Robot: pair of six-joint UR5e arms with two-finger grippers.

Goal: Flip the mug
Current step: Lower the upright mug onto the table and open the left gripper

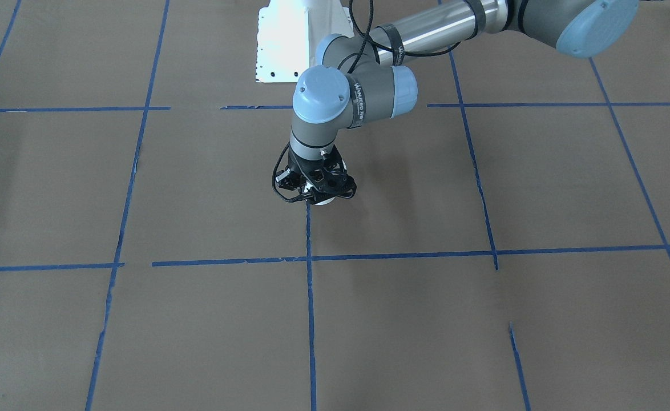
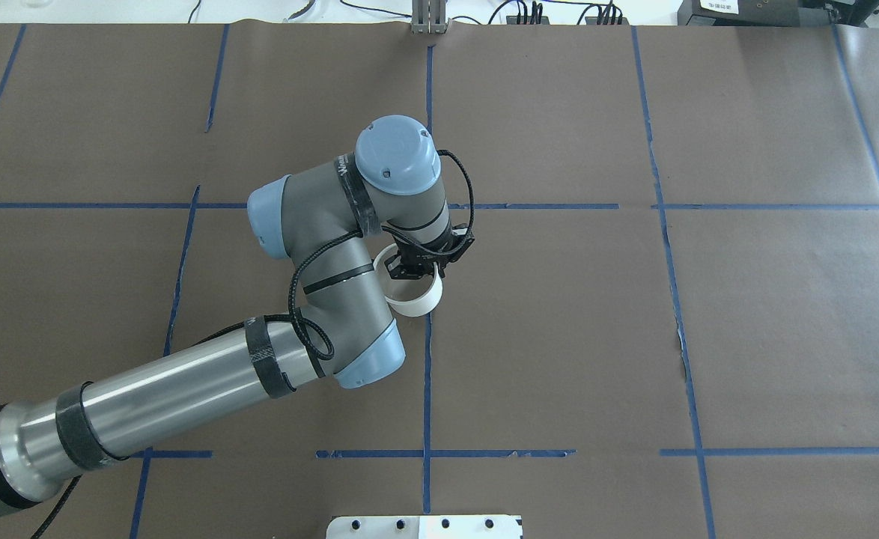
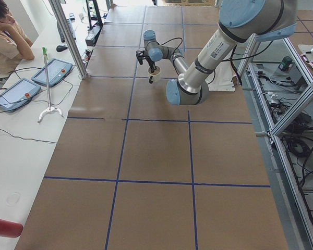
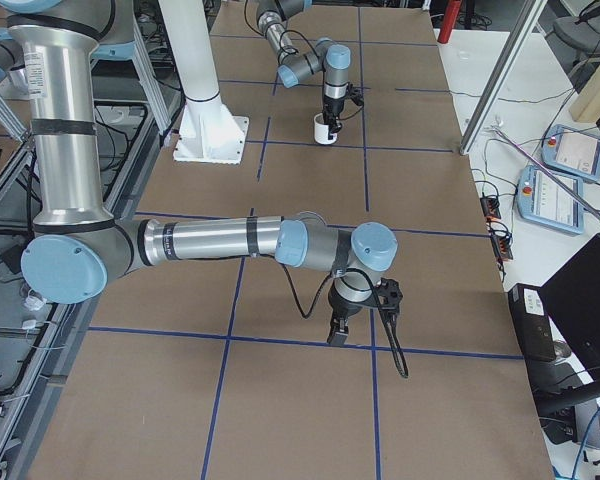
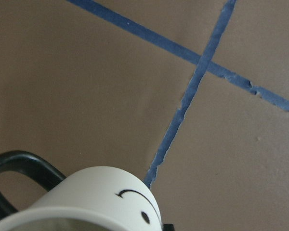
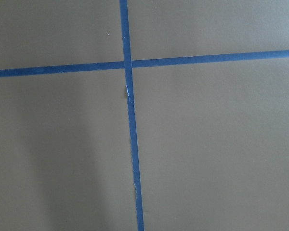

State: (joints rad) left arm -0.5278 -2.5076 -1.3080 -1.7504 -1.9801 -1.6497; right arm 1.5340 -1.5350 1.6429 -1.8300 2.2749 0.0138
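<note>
The white mug (image 2: 415, 297) is mouth-up at the middle of the table, under my left gripper (image 2: 409, 268). The gripper comes straight down and is shut on the mug's rim. In the left wrist view the mug (image 5: 96, 202) fills the bottom edge, with its black smiley face and black loop handle (image 5: 19, 166) showing. I cannot tell whether it rests on the paper or hangs just above it. It also shows in the exterior right view (image 4: 325, 130). My right gripper (image 4: 338, 332) shows only in that view, well above the paper, and I cannot tell its state.
Brown paper with a grid of blue tape lines (image 2: 427, 374) covers the table. The robot's white base plate (image 2: 424, 526) lies at the near edge. A person (image 3: 5, 36) and tablets (image 3: 52, 73) are on the side table, beside a metal post (image 3: 68, 36).
</note>
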